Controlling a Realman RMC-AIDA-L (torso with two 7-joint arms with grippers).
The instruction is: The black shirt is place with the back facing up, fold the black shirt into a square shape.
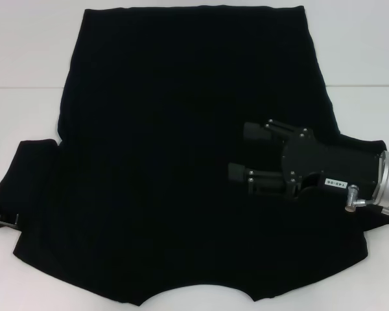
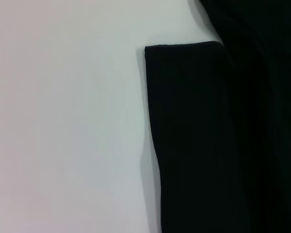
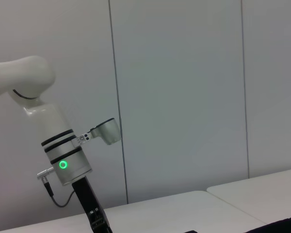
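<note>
The black shirt (image 1: pixel 181 162) lies spread flat on the white table (image 1: pixel 26 58), its curved neckline at the near edge and its hem at the far side. My right gripper (image 1: pixel 240 152) hovers over the shirt's right half, pointing left, open with nothing between its fingers. Only a small part of my left gripper (image 1: pixel 5 217) shows at the left edge of the head view, beside the left sleeve (image 1: pixel 35 188). The left wrist view shows that sleeve (image 2: pixel 194 136) lying flat on the table, with its straight cuff edge.
Bare white table (image 2: pixel 63 121) surrounds the shirt on the left and far sides. The right wrist view looks across at the left arm (image 3: pixel 63 160) against a grey panelled wall.
</note>
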